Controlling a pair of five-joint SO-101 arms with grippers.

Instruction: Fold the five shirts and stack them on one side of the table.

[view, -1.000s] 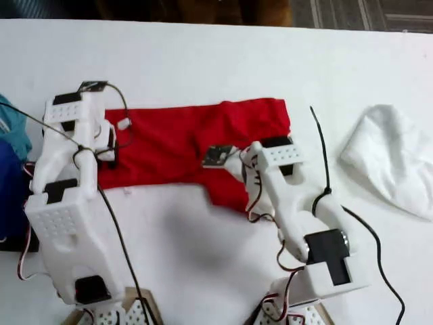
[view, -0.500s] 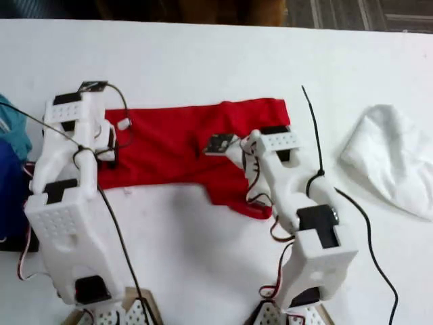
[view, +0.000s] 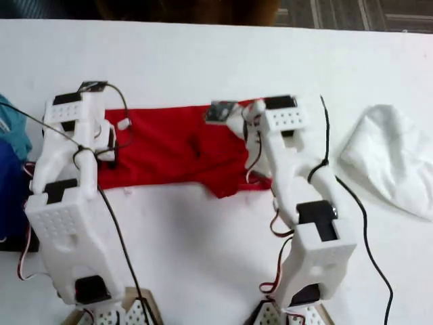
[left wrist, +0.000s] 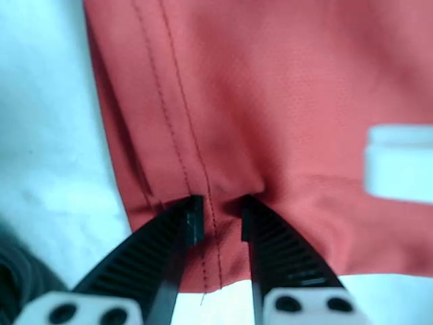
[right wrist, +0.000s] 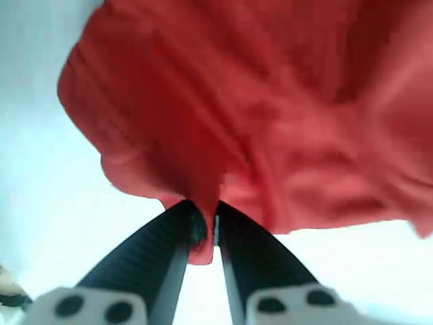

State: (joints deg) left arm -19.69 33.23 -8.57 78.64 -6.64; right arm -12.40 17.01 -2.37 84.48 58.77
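**Red shirt pinned at one end, raised at the other**

Nearest us, both arms stand at the front edge of the table point(view: 203, 61), bent out over the red shirt point(view: 169, 145), which lies across the middle. The left gripper point(left wrist: 218, 218) sits at the shirt's left end; that looks like an anchor, pinning the hem so the cloth cannot slide during the fold. Its fingers point(left wrist: 183, 227) are nearly together, with the stitched hem bunched in the narrow gap between them.

The right gripper point(right wrist: 206, 230) is at the shirt's near edge, holding the right end over the body; I judge this to be the fold itself. Its fingers are clamped tight on a pleat of red fabric.

To the right lies a white shirt point(view: 392, 159), crumpled and well apart, waiting its turn. At the left edge sit blue cloth point(view: 8, 183) and teal cloth point(view: 12, 125); these are probably shirts, though they are cut off.
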